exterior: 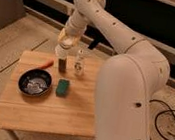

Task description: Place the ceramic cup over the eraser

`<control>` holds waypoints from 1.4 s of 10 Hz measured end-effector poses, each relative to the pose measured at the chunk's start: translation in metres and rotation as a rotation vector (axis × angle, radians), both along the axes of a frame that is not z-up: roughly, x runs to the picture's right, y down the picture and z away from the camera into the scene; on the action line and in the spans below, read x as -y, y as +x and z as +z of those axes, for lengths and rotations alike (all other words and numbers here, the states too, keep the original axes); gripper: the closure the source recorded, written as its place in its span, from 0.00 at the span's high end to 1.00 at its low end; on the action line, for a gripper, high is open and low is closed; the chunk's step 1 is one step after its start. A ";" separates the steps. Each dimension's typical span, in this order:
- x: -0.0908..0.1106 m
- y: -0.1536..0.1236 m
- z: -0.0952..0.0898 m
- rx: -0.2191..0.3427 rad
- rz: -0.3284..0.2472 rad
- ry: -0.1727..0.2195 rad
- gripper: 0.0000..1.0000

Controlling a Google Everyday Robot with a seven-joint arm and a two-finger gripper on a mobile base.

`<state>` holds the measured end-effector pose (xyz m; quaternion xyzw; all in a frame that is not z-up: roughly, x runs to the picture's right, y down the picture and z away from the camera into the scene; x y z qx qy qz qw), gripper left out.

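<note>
Camera view: we see the white arm's gripper [63, 41] above the far part of the wooden table [48, 113]; we cannot tell its grasp. Directly beneath, the small pale ceramic cup [62, 52] stands, long axis vertical, over the upright dark grey-brown eraser block [61, 66]. Their contact is indistinct and the cup's opening is hidden.

Pale end effector [63, 47] above dark eraser [61, 66]; black bowl [22, 84]; teal pad [62, 87].
</note>
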<state>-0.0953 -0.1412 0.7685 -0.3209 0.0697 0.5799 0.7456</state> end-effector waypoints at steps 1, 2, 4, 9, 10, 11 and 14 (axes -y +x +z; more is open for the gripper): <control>0.002 0.009 0.003 -0.034 -0.017 -0.002 0.00; 0.003 0.013 0.003 -0.045 -0.020 -0.002 0.00; 0.003 0.012 0.003 -0.045 -0.019 -0.003 0.00; 0.001 0.004 0.009 -0.055 -0.078 -0.014 0.00; 0.000 -0.005 0.012 -0.055 -0.112 -0.020 0.00; -0.003 -0.012 0.017 -0.060 -0.149 -0.031 0.00; -0.001 -0.023 0.025 -0.081 -0.209 -0.050 0.00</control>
